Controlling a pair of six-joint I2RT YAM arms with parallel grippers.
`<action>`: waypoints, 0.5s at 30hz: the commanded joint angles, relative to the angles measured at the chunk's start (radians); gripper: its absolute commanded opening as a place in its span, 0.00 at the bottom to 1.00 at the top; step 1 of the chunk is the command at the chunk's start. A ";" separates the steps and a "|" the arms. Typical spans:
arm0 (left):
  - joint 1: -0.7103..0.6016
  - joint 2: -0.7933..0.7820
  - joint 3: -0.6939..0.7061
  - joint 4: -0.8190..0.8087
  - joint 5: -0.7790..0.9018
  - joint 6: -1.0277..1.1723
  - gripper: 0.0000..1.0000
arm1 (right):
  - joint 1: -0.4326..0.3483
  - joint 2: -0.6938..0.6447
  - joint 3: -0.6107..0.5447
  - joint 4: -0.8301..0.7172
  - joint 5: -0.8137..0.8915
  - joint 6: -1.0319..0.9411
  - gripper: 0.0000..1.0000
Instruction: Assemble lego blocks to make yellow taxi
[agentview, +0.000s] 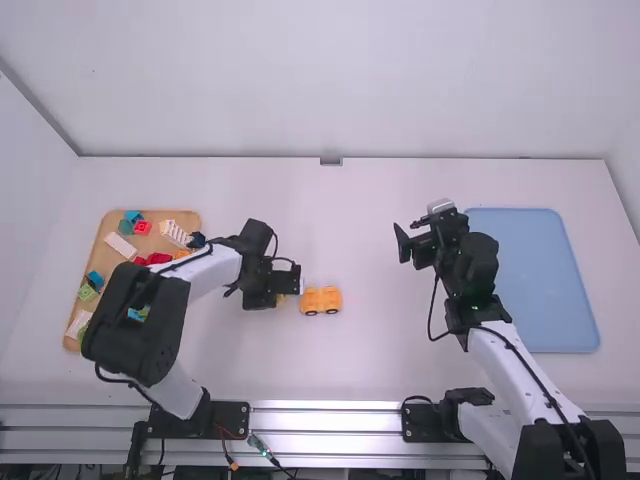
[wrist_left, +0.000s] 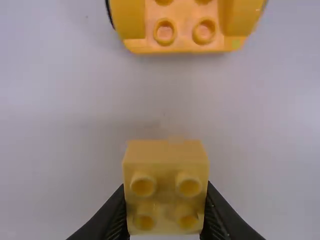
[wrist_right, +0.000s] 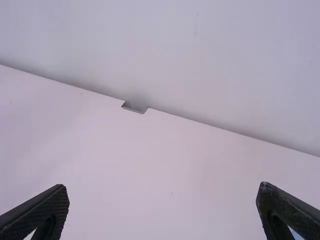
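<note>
The yellow-orange car body (agentview: 321, 300) sits on the white table (agentview: 380, 370), a little left of the middle in the high view, with two dark wheels (agentview: 311, 313) along its side nearest the camera. The left wrist view shows round studs on its top between raised yellow sides. Just beside it, on its left in the high view, the left gripper (agentview: 284, 297) is clamped on a small yellow block (wrist_left: 165, 185), one finger against each side. In the left wrist view, four studs on the block face the camera, and the block and the car body are apart. The left arm (agentview: 145, 310) reaches in over part of a wooden tray (agentview: 180, 215) at the table's left. The tray holds loose blocks: a red one (agentview: 142, 227) near a teal one (agentview: 125, 227) at the far end, a long pale one (agentview: 120, 245), and a blue one (agentview: 95, 279) beside a green one (agentview: 87, 292) farther down. Right of the car body and well apart from it, the right gripper (agentview: 416, 232) is above the table, its two fingers spread wide with nothing between them. Beside the right arm (agentview: 510, 370), a flat blue tray (agentview: 535, 280) lies on the table's right side.
</note>
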 joint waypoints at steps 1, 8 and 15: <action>-0.003 0.041 0.029 -0.008 0.023 0.015 0.13 | 0.002 0.006 0.034 0.003 -0.006 0.004 0.99; -0.002 0.052 0.080 -0.104 0.064 0.047 0.99 | 0.001 0.006 0.034 0.003 -0.006 0.004 0.99; -0.002 0.050 0.103 -0.138 0.077 0.048 0.99 | 0.001 0.006 0.034 0.004 -0.006 0.004 0.99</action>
